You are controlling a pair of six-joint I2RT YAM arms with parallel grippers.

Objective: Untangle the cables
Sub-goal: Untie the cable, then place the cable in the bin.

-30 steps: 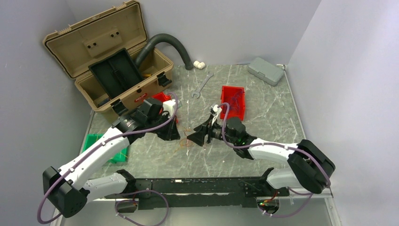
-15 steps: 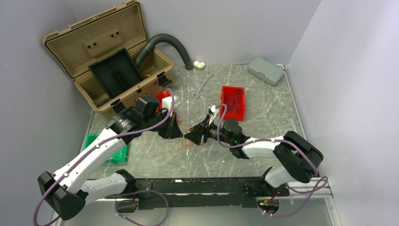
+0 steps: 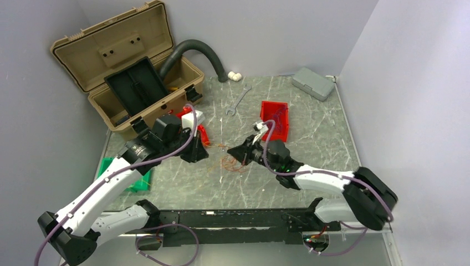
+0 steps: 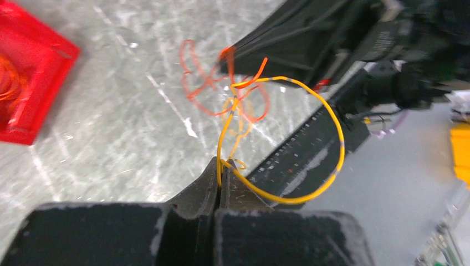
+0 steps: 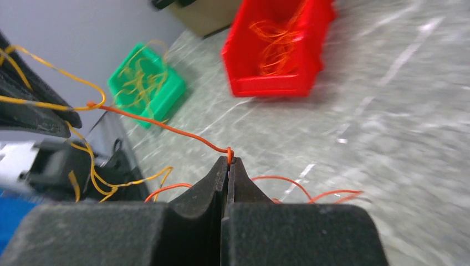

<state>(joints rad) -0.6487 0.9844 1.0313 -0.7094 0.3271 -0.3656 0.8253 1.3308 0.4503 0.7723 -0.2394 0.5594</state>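
The left hand was closed, with its two fingers pressed together on a yellow strand of the cables. From the fingertips this strand went out in one wide loop and came back toward a knot of orange wire. The right hand was closed too, and it pinched an orange strand at its very tip. That strand ran straight across to the side of the left hand, where it met the yellow wire.

The two hands faced each other over the middle of the counter, near but not touching. The loose tangle was between them, closer to the right hand. Whether it rested on the counter was not clear.

A red bin stood behind the right hand. A green bin with yellow wires was at the left side. An open toolbox stood in the far left corner.
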